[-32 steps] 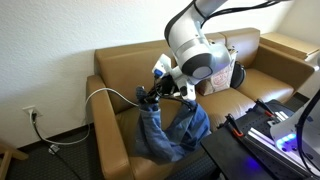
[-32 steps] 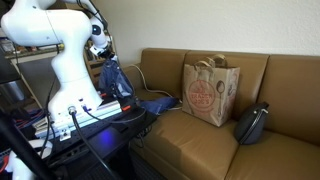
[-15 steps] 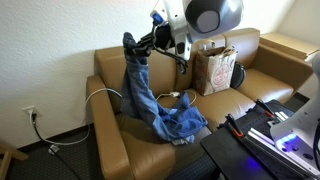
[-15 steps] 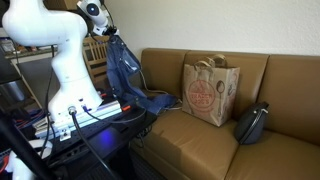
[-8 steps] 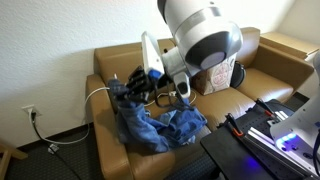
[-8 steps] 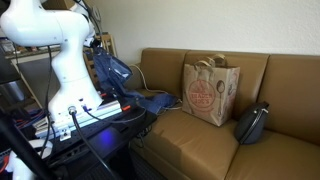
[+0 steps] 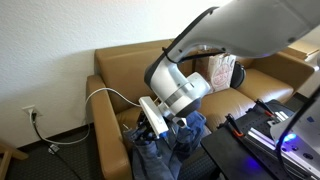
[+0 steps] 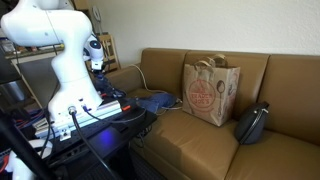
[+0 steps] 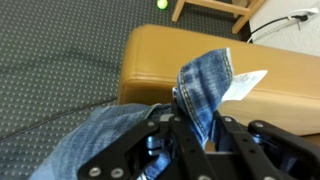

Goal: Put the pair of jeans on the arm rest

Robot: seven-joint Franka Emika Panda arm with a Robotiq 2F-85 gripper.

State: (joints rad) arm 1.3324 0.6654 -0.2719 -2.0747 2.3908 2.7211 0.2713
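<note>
- the gripper (image 9: 200, 128) is clamped tight on a fold of the pair of jeans (image 9: 205, 80), pinching one edge so the rest can trail behind.
- it sits low by the front end of the arm rest (image 9: 165, 60), probably so the cloth can be drawn across the padding.
- most of the garment lies bunched at the front edge of the sofa (image 7: 125, 65) seat, against the arm rest's inner side and not yet on top of it.
- the denim is faded blue with darker seams, and a white label shows at the pinched fold.
</note>
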